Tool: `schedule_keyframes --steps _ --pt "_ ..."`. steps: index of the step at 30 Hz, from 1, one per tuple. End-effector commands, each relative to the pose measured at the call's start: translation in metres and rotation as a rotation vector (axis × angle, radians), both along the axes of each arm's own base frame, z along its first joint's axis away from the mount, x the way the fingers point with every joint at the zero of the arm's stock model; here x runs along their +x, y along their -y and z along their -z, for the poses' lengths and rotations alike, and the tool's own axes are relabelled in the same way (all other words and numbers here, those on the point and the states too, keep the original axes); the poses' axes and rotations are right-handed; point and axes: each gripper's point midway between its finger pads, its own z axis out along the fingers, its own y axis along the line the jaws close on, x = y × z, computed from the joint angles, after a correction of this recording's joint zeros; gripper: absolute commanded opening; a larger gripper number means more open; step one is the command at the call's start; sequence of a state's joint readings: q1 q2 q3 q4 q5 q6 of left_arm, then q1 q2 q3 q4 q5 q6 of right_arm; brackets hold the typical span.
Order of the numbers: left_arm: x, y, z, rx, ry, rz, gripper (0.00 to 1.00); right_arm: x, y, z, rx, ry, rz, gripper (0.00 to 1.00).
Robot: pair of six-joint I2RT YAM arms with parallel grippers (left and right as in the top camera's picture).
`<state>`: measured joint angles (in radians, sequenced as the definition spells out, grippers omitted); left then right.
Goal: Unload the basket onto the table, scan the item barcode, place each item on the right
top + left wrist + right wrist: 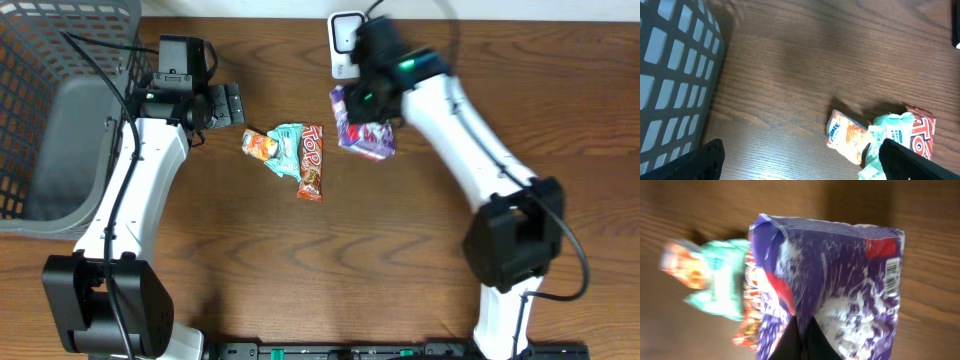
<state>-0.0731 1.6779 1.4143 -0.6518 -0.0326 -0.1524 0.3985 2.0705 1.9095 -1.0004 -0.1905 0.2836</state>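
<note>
Red bar (312, 160) reads "TOP"; purple packet (825, 265) shows a barcode (892, 276).

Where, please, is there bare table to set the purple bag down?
Bare wood spreads below the red bar, between the left arm and right arm. It is crowded from the orange packet to the purple bag and scanner.

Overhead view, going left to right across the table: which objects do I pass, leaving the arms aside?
grey mesh basket → orange snack packet → teal packet → red TOP bar → purple bag
</note>
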Motion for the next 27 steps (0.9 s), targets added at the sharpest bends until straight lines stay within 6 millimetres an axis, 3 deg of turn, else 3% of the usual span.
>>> schedule_keyframes --steps 1,8,15,18,19,23,27 --pt "-0.001 -0.004 0.005 0.014 -0.014 -0.002 0.98 -0.008 -0.015 -0.028 0.295 -0.072 -0.097 0.01" --pt "-0.001 -0.004 0.005 0.014 -0.014 -0.002 0.98 0.002 -0.006 -0.055 0.525 -0.079 -0.121 0.01" --pt "-0.001 -0.004 0.005 0.014 -0.014 -0.002 0.98 0.003 0.005 -0.029 0.316 -0.060 -0.076 0.04" --pt "-0.001 -0.004 0.005 0.014 -0.014 -0.002 0.98 0.000 0.001 -0.016 0.175 -0.034 -0.069 0.21" --pt "-0.001 -0.004 0.005 0.014 -0.014 -0.002 0.98 -0.002 -0.003 -0.012 0.107 -0.011 -0.073 0.41" --pt "-0.001 -0.004 0.005 0.014 -0.014 -0.002 0.98 -0.002 -0.008 -0.006 -0.046 0.047 -0.040 0.62" --pt "-0.001 -0.004 0.005 0.014 -0.014 -0.002 0.98 -0.003 -0.011 -0.003 -0.195 0.114 0.002 0.73"
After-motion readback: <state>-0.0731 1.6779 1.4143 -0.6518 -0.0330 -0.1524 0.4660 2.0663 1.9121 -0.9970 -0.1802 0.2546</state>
